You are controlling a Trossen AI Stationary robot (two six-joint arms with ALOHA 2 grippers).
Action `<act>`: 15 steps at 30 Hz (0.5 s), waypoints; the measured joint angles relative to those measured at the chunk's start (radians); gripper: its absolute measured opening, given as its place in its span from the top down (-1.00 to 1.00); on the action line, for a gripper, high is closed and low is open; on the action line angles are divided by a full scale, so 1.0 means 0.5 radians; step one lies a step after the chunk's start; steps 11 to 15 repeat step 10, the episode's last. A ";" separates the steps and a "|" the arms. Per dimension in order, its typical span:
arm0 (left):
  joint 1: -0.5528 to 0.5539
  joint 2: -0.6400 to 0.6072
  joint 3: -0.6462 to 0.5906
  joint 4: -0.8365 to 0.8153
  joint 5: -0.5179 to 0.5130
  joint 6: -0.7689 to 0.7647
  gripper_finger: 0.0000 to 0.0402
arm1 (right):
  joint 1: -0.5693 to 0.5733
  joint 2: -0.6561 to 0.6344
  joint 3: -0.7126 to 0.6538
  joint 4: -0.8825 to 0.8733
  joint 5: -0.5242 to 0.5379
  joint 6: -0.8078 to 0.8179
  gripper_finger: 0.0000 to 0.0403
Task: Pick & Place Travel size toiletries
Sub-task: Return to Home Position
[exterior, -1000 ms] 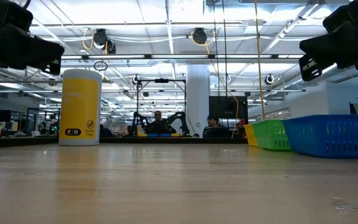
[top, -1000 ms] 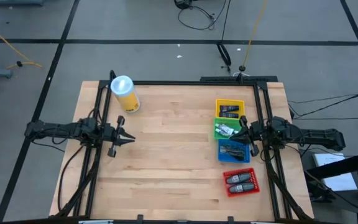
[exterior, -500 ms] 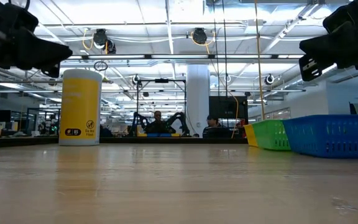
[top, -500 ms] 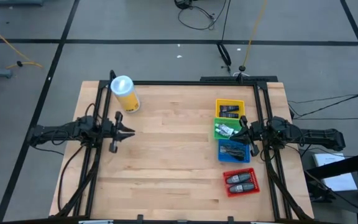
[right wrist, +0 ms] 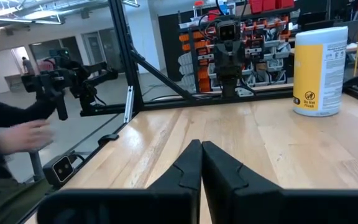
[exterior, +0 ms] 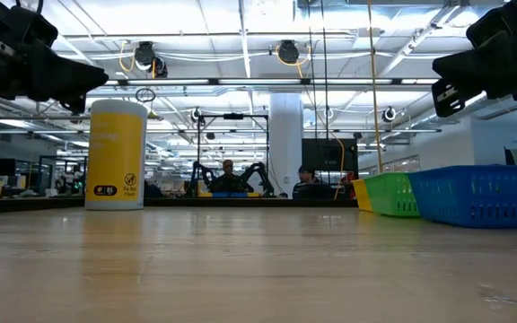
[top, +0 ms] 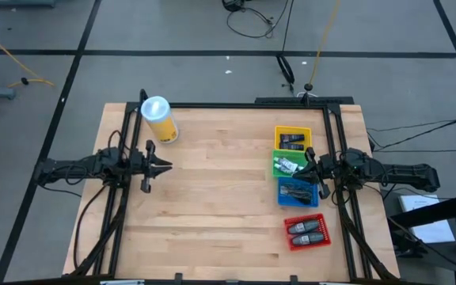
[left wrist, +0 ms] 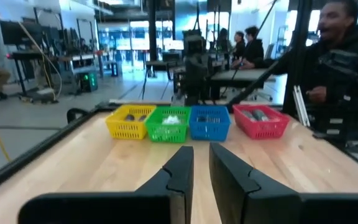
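The travel size toiletries lie in four trays along the table's right side. Dark packs are in the yellow tray (top: 292, 139), two white-green tubes in the green tray (top: 289, 165), dark items in the blue tray (top: 298, 191), and two grey tubes in the red tray (top: 306, 230). My left gripper (top: 167, 166) hovers level over the table's left part and points at the trays. A narrow gap (left wrist: 201, 163) shows between its fingers, with nothing in it. My right gripper (top: 307, 165) hovers level above the green and blue trays, shut and empty (right wrist: 201, 149).
A tall yellow canister (top: 158, 119) with a white lid stands at the far left of the table. Bare wood lies between the two grippers. A person (left wrist: 347, 62) stands beyond the table's right edge. A person's hand (right wrist: 17, 134) shows past the table's edge in the right wrist view.
My left gripper has swung a little toward the table's far edge and rolled level; it stays over the table's left part.
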 joint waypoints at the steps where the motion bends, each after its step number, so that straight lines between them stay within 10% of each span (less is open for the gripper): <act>1: 0.000 0.011 0.000 -0.003 -0.001 0.000 0.74 | 0.000 0.000 0.000 0.000 -0.001 0.000 0.98; 15: 0.000 0.013 -0.001 0.002 0.000 0.000 0.74 | 0.000 0.000 0.000 -0.001 0.000 0.000 0.98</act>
